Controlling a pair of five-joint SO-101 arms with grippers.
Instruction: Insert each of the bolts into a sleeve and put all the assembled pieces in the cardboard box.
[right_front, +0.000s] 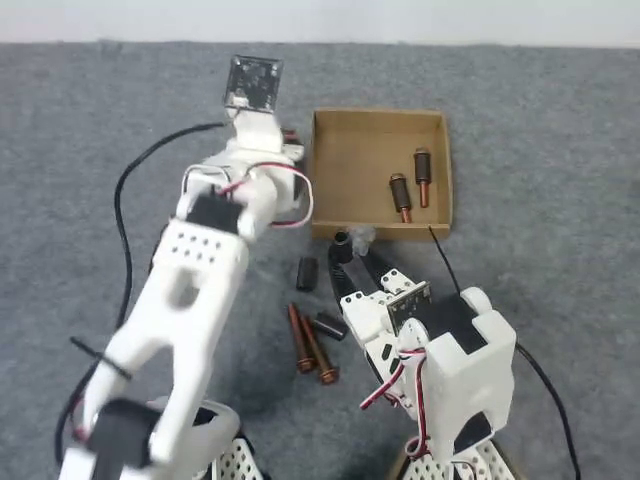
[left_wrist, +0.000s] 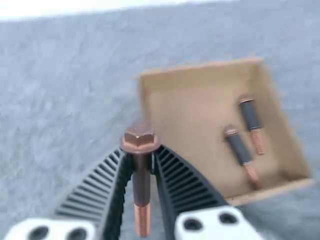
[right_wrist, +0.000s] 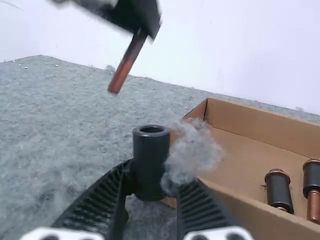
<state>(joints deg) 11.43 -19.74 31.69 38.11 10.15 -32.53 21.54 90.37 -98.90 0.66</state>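
Bolt (left_wrist: 142, 192) in the left wrist view: clamped tight in the left gripper (left_wrist: 141, 156), pinched on the shank just under the hex head, tip left free, hanging just beside the box (left_wrist: 200, 71), with two finished pieces (left_wrist: 241, 150) lying inside. Over to the right wrist view: right gripper (right_wrist: 152, 182) closed on a sleeve (right_wrist: 149, 155), held upright with the bore facing up, a wad of fluff (right_wrist: 192, 150) stuck against it, and that same bolt dangling tilted above and off to one side, not lined up yet. From the high view: down on the carpet (right_front: 560, 120) between the arms, two loose bolts (right_front: 299, 341) side by side and two loose sleeves (right_front: 307, 272) near them, so roughly halfway by my guess. Handling-wise, probably solid metal: stiff, weighty for its size, slick, no crushing worries. Best grabbed high on the shank like now, keeping the tip clear for the bore. Would watch that fluff fouling the fit.
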